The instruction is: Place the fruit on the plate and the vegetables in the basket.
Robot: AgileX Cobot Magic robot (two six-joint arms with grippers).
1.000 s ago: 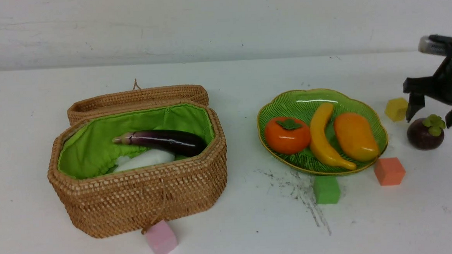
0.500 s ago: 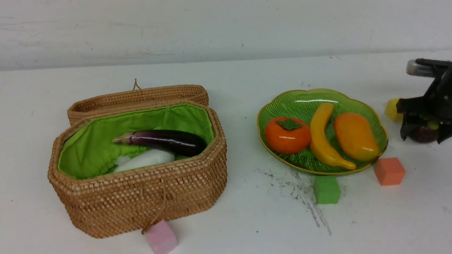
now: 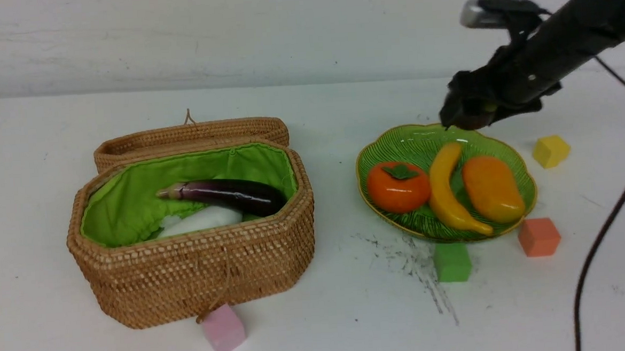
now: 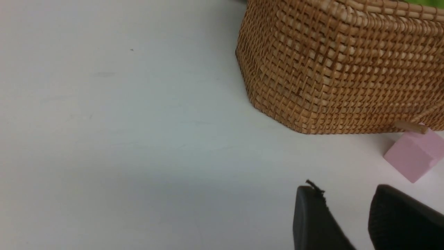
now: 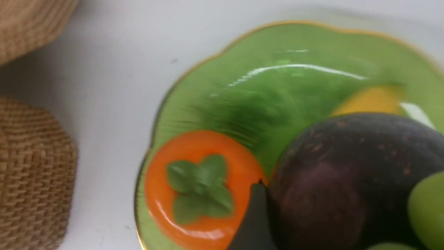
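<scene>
1. The right hand (image 3: 467,115) hangs in the air over the far edge of the plate (image 3: 391,142), closed around the dark-purple mangosteen (image 5: 350,180). In the right wrist view the fruit sits between the black fingers (image 5: 255,222), its green top toward the wrist.
2. From the front the mangosteen is mostly hidden inside the hand; only a dark rounded bit shows under the fingertips, clear of the plate's surface.
3. On the plate, below and nearer than the hand, lie the persimmon (image 3: 397,186) on the left, the banana (image 3: 444,190) in the middle and the mango (image 3: 491,188) on the right. The banana lies close beside the mango, a narrow gap along most of its length.
4. The basket (image 3: 200,272) stands well to the left of the plate, lid thrown back on its far side. Inside on the green lining lies the eggplant (image 3: 228,195), with the white vegetable (image 3: 200,221) just nearer than it and touching it.
5. The left hand (image 4: 350,222) shows only in its own wrist view, low over the desk (image 3: 320,325) near the basket's corner. Its two black fingertips stand a little apart with nothing between them.
6. Foam cubes sit about the desk: a pink cube (image 3: 223,330) against the basket's near wall, a green cube (image 3: 452,262) and an orange cube (image 3: 539,237) just near of the plate, and a yellow cube (image 3: 551,151) to its right.
</scene>
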